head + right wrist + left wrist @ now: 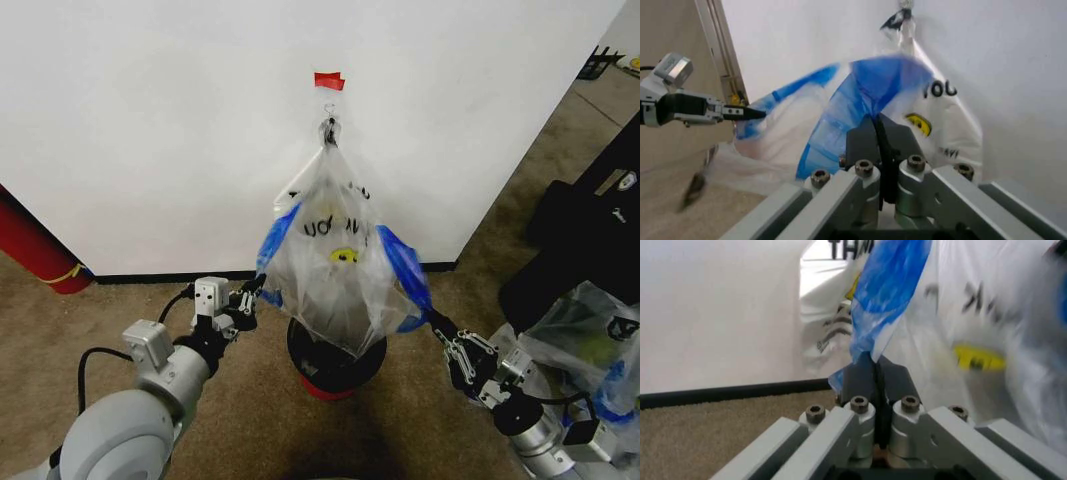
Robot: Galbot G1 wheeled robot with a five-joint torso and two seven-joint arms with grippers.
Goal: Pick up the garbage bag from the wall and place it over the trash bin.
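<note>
The garbage bag (335, 255), translucent with blue patches and a yellow smiley, hangs by its handles from a small metal hook (328, 124) on the white wall (150, 130), under a red tape strip (328, 80). My left gripper (255, 288) is shut on the bag's left blue edge (883, 300). On the other side, my right gripper (437, 325) is shut on the right blue edge (867, 95). Together they spread the bag's lower part outward. The black mesh trash bin (345, 372) with a red base stands on the carpet right below the bag.
A red cylinder (35, 245) leans at the wall's left end. To the right are black equipment (590, 240) and a clear-and-blue bag (585, 340) with yellow-green contents near my right arm. A black baseboard (150, 275) runs along the wall. Brown carpet lies open in front of the bin.
</note>
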